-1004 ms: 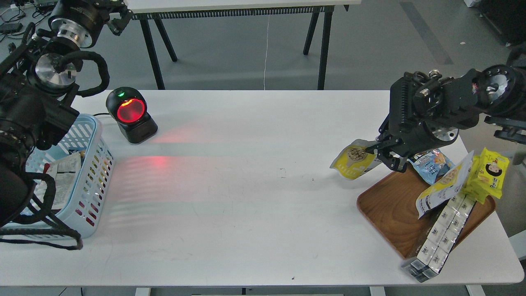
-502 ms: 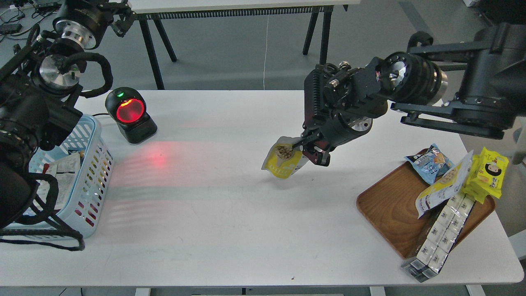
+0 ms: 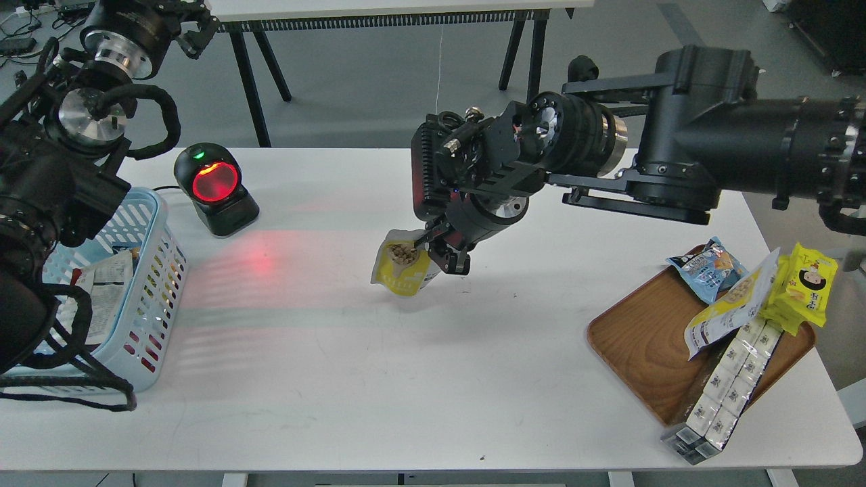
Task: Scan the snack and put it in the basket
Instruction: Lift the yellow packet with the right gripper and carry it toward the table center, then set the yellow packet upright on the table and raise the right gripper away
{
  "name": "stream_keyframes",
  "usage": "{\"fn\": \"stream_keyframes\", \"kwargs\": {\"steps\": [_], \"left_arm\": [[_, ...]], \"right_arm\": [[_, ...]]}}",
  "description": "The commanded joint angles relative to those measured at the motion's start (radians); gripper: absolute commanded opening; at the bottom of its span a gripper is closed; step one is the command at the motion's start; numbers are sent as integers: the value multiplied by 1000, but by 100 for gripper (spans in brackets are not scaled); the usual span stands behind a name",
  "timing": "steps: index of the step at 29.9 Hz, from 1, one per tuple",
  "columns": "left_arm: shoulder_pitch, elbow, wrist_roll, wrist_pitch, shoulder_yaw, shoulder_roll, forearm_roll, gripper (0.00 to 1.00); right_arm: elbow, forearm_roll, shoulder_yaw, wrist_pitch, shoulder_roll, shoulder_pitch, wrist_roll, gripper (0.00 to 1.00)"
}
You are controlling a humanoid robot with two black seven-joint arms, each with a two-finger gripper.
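White tabletop (image 3: 379,379) fills the head view, with grey floor and the black legs of a second table seen beyond it. Nearest on the right, one brown wooden tray (image 3: 643,352) is seen carrying a leaning yellow-and-white pouch (image 3: 731,304), one blue packet (image 3: 707,267), one bright yellow pack with a cartoon face (image 3: 805,284) and a row of white cartons (image 3: 727,382) reaching over the tray's front edge. At the near left, one light blue slotted basket (image 3: 159,284) is partly masked by the left arm and holds printed packets.

Mid-table, the snack (image 3: 401,267), a small pouch with a yellow lower part, a picture of round beige nuts and a pale silver top, is held tilted above the tabletop, pinched at its right edge by the right gripper (image 3: 440,253). It is well apart from the basket and the tray.

Farther back on the left, one black scanner (image 3: 213,189) with a glowing red window is seen, red light being cast across the surface. The left gripper (image 3: 193,27) is raised at the top left; whether it is spread cannot be told.
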Motion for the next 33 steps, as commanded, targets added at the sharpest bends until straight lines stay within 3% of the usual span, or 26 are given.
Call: {"fn": "stream_keyframes", "kwargs": {"steps": [1,15,29,30,33], "left_arm": [[1,0,0,0,0,0,0,100],[1,0,0,0,0,5,0,100],[3,0,-2,0,0,21,0,100],[3,0,-2,0,0,21,0,100],[3,0,-2,0,0,23,0,100]], "right_arm": [[-13,2,0,0,26,-7,0,1],[-41,8,3,0,67,-27,0,1],[-36,15,15,0,58,-20,0,8],[-33,16,23,0,56,-17,0,10],[-22,17,106,0,15,-10,0,29]]}}
